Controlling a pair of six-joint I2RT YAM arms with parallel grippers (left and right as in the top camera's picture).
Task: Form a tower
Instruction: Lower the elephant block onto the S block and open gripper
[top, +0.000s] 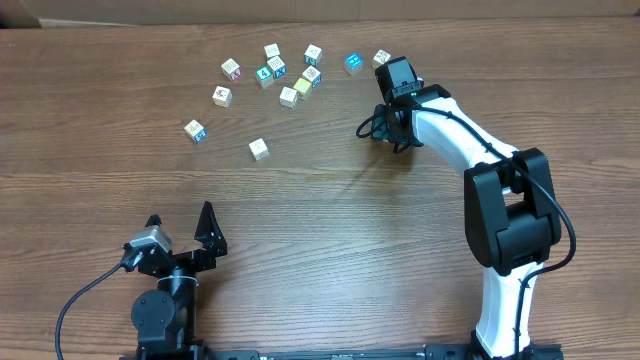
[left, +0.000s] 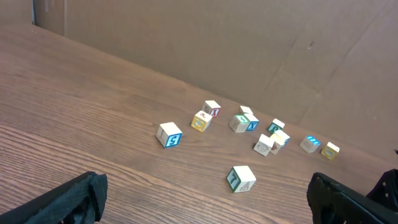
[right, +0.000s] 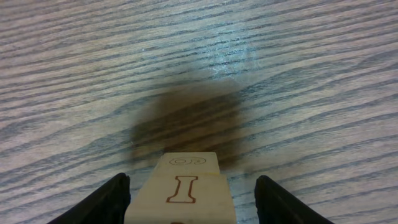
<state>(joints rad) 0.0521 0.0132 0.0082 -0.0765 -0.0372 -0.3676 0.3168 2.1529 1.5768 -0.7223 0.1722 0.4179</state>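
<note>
- Worktop (top: 300, 210) of brown wood, seen from above, with a robot arm at each near corner.
- Loose cubes (top: 222, 96) with coloured picture faces lie scattered near the far edge, around its middle.
- Yellow cube (top: 302, 87) sits in that scatter, touching its neighbours.
- Right hand (top: 383, 128) points down at the worktop near the far edge, just right of the scatter.
- Its wrist view shows a pale cube (right: 183, 196), printed with a brown letter I, between the fingers (right: 102, 202). They stand apart, with a gap on each side.
- Whether more cubes sit under that pale cube cannot be told.
- Left hand (top: 180, 228) sits near the near edge, left of middle, fingers apart and empty.
</note>
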